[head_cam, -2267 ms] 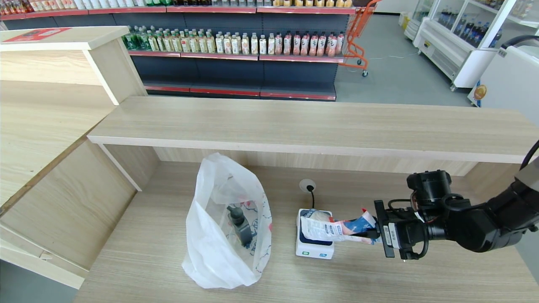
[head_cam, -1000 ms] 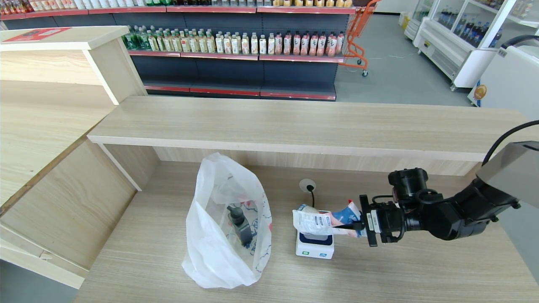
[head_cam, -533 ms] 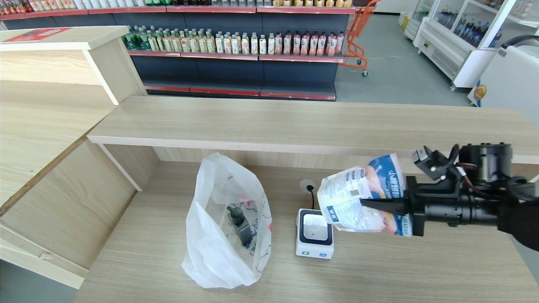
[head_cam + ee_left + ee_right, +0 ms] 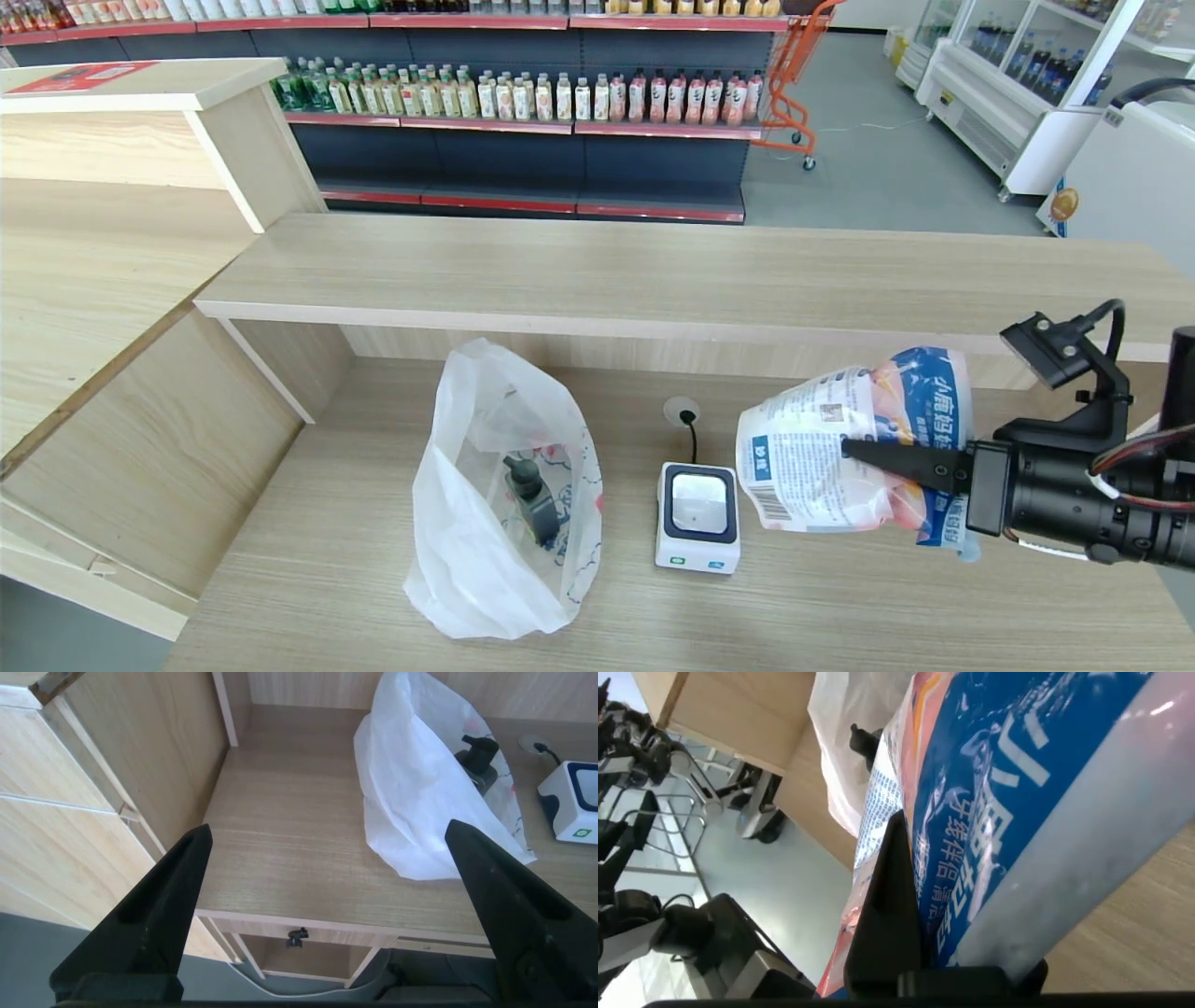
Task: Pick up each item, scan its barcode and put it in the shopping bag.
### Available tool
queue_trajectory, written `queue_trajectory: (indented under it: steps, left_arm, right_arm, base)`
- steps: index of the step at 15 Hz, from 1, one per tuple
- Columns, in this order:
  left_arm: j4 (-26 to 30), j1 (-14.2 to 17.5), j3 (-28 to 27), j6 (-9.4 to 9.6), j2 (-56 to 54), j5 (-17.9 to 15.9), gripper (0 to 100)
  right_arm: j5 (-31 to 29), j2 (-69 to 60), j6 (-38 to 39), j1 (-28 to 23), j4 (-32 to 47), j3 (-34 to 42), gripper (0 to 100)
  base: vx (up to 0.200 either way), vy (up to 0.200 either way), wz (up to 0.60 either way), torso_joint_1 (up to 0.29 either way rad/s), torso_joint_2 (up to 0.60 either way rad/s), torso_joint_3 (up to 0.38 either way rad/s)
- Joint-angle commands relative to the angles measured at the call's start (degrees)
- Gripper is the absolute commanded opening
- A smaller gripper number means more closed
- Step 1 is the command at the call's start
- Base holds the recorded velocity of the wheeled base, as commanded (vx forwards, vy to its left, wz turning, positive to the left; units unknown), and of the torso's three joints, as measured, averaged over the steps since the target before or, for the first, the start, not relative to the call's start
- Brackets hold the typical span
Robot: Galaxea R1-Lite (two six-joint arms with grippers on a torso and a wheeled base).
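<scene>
Head view | right gripper point(image 4: 854, 448) clamps packet point(image 4: 803, 467) — long axis level, free end toward scanner point(image 4: 697, 518) | left gripper point(image 4: 327, 905) wide

Colours and patterns at checkout
Pouch point(image 4: 803, 439) was white, blue and orange-pink, printed; bag point(image 4: 467, 560) translucent white with red-blue marks; scanner point(image 4: 695, 553) white, navy top; counter point(image 4: 840, 607) pale woodgrain.

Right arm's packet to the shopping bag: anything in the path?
Only the scanner sits on the counter between the packet and the shopping bag, apparently lower than the held packet. Nothing else visible.
</scene>
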Motion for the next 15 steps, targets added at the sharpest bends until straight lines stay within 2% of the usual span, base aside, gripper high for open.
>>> queue_trajectory:
  steps: [1,2,9,12,15]
  left_arm:
    - [0.0,0.0,0.0,0.12,0.0,0.0,100]
    - [0.0,0.0,0.0,0.03,0.0,0.0,100]
    - [0.0,0.0,0.0,0.03,0.0,0.1,100]
    - [0.0,0.0,0.0,0.12,0.0,0.1,100]
    - [0.0,0.0,0.0,0.03,0.0,0.1,100]
  right_arm:
    - [0.0,-2.6,0.2,0.2,0.0,0.7,0]
    - [0.0,-3.7,1.6,0.2,0.1,1.2,0]
    - [-0.1,-2.2,2.6,-0.1,1.1,0.3,0]
    - [-0.1,2.1,3.5,0.3,1.1,-2.7,0]
    - [-0.4,9.2,12.0,2.2,1.0,-8.8,0]
  base:
    - [0.0,0.0,0.0,0.0,0.0,0.0]
    - [0.0,0.0,0.0,0.0,0.0,0.0]
    - [0.0,0.2,0.0,0.003,0.01,0.004]
    - [0.0,0.0,0.0,0.0,0.0,0.0]
    - [0.0,0.0,0.0,0.0,0.0,0.0]
